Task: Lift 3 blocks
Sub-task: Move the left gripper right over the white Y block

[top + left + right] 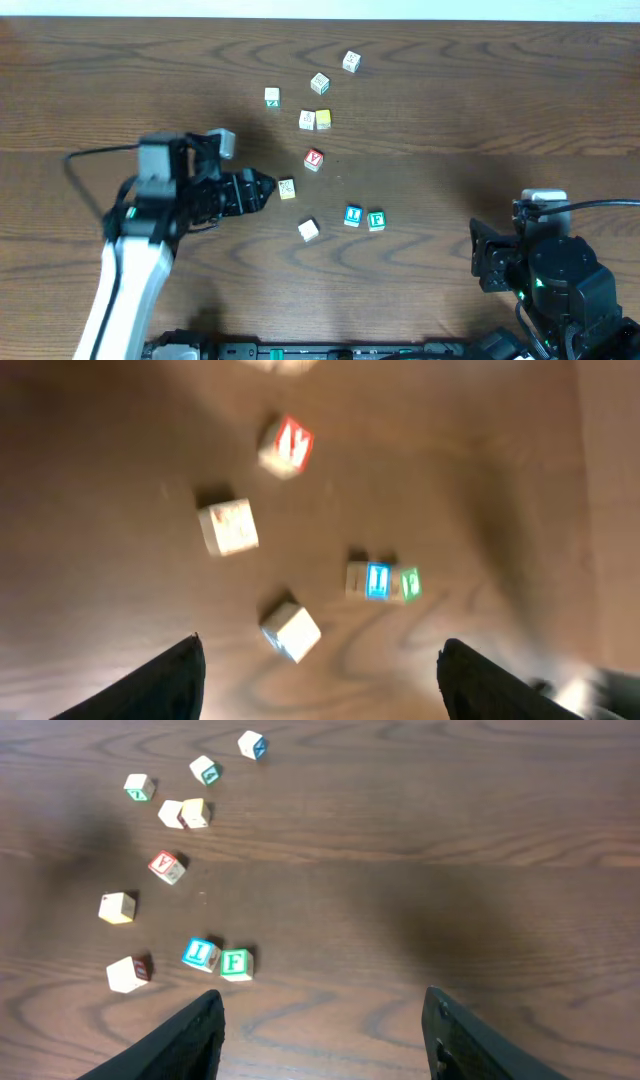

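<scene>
Seen from above, the left hand [266, 188] is out over the middle of the brown desk [480, 120]. It is wide open and holds nothing. In its own camera, its two black fingers [170, 680] stand far apart, with only desk and blocks showing between them. A pale yellow block [287, 188] sits just beside the fingertips, at 3 o'clock from them. I cannot tell if they touch it.

The three blocks to lift all rest on the desk. The white block [308, 230] is near the left hand, at about 4 o'clock from it. The blue block [352, 216] is between 2 and 3 o'clock from the white block, a little way off. The green F block [376, 221] is right next to the blue block, on its 3 o'clock side, with a small gap between their sides.

The red Y block [313, 159] is at 2 o'clock from the left hand. Five more blocks [319, 83] are spread out toward 12 o'clock from the red Y block.

The right hand [322, 995] is well apart from all the blocks, between 3 and 4 o'clock from the green F block. It is open too, with its fingers [190, 1040] apart over bare desk and nothing held.
</scene>
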Tool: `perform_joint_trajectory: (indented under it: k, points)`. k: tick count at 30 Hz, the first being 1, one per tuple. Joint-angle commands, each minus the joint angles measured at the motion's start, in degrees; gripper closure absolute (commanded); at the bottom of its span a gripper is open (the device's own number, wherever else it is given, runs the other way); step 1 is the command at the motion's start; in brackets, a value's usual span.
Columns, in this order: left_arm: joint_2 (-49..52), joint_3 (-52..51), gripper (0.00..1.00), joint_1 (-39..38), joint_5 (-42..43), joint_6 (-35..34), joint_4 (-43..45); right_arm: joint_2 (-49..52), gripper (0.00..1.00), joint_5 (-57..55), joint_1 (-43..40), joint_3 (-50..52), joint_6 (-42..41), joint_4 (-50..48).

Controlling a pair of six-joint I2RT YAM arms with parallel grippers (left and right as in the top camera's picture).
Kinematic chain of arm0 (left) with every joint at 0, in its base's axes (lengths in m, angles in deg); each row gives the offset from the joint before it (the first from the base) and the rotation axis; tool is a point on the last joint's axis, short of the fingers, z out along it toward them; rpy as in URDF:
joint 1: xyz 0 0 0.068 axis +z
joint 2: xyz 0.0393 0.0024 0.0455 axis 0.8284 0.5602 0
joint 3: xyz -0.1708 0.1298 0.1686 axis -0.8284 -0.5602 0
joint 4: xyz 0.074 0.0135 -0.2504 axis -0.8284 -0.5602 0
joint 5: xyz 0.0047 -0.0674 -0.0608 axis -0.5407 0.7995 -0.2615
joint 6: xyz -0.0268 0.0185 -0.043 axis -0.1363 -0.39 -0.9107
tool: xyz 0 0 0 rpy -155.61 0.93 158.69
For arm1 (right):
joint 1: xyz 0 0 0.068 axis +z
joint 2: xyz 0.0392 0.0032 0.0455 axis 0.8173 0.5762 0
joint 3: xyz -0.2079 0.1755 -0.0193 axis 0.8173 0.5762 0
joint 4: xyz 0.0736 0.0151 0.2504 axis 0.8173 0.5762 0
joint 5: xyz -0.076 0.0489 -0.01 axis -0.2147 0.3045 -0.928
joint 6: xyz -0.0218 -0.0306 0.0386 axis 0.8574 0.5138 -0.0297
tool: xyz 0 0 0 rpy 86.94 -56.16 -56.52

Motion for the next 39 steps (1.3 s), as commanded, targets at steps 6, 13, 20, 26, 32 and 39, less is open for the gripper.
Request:
perform_joint_trajectory:
  k: [6,13,20,26,32,39]
  points:
    - [11.2,0.4,0.27,-2.9,7.9,5.3,-1.4,0.0,0.39,-2.4,-0.2,-0.5,-1.1,1.0]
    - [11.4,0.4,0.34,-20.2,-14.9,4.8,-3.2,0.0,0.39,-5.4,-0.2,-0.5,-1.1,1.7]
    - [11.4,0.4,0.34,-34.2,-42.2,-10.8,-3.6,0.0,0.39,-7.7,-0.2,-0.4,-1.4,2.9]
    - [11.4,0.4,0.34,-36.9,-45.1,-9.0,-1.7,0.0,0.40,-7.7,-0.2,0.5,-3.9,2.9]
    - [11.5,0.4,0.34,-36.9,-45.1,-9.0,-1.3,0.0,0.40,-7.7,-0.2,2.0,-5.9,2.1]
    - [13.1,0.4,0.34,-36.9,-45.1,-23.8,2.0,0.1,0.40,-7.7,-0.2,3.0,-6.5,1.2]
